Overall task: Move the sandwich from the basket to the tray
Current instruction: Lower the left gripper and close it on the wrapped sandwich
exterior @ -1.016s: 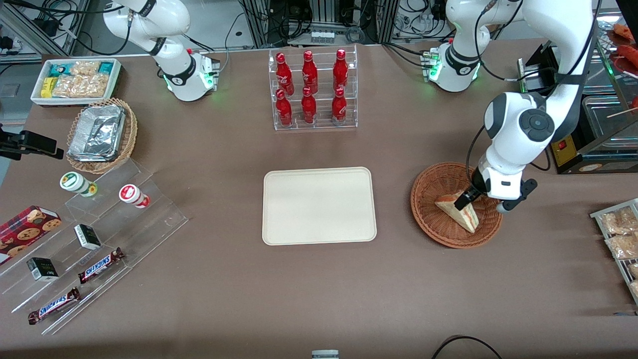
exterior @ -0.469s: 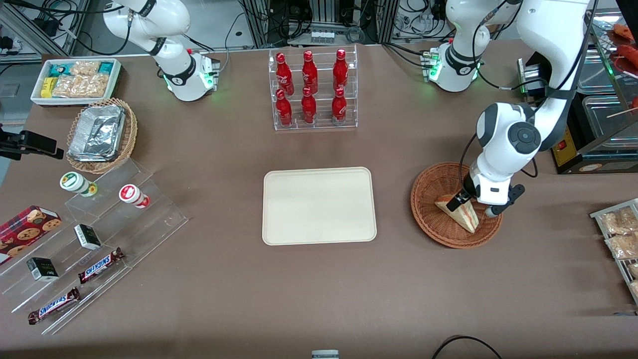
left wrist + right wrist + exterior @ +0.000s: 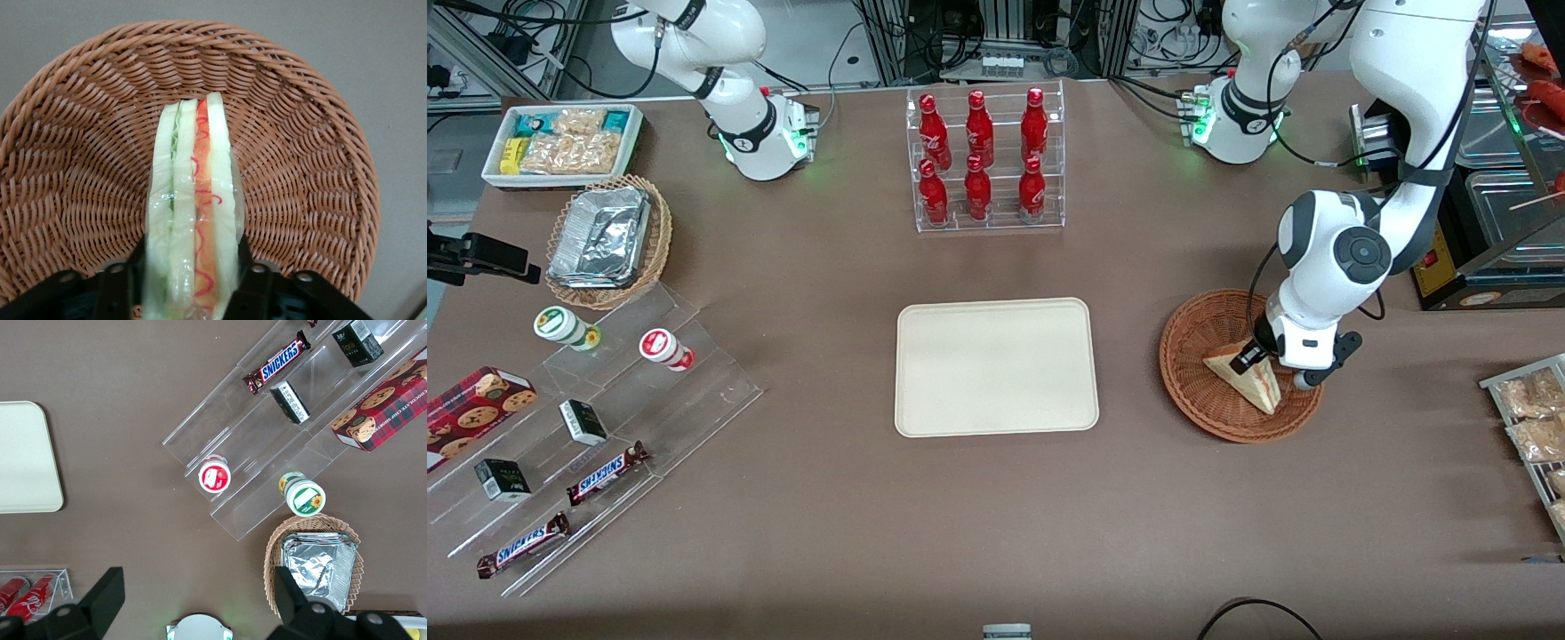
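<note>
The sandwich [image 3: 1249, 382] [image 3: 193, 200], a plastic-wrapped wedge of pale bread with green, pink and red layers, stands on edge in the reddish-brown wicker basket [image 3: 1183, 356] [image 3: 80, 167]. My left gripper [image 3: 1247, 358] [image 3: 191, 257] reaches down into the basket at the sandwich's thick end. Its black fingers [image 3: 243, 257] press against both bread faces, so it is shut on the sandwich, which still rests in the basket. The cream tray [image 3: 996, 366] [image 3: 20, 460] lies flat beside the basket, toward the parked arm's end, with nothing on it.
A clear rack of red bottles [image 3: 984, 160] stands farther from the front camera than the tray. A black appliance [image 3: 1449, 267] and a rack of snack packets [image 3: 1534, 418] flank the basket at the working arm's end. Acrylic shelves with snacks [image 3: 605, 400] and a foil-container basket [image 3: 609, 240] sit at the parked arm's end.
The left arm has swung a little toward the tray side and lowered over the basket, bringing the gripper's fingers around the sandwich. The sandwich has barely shifted.
</note>
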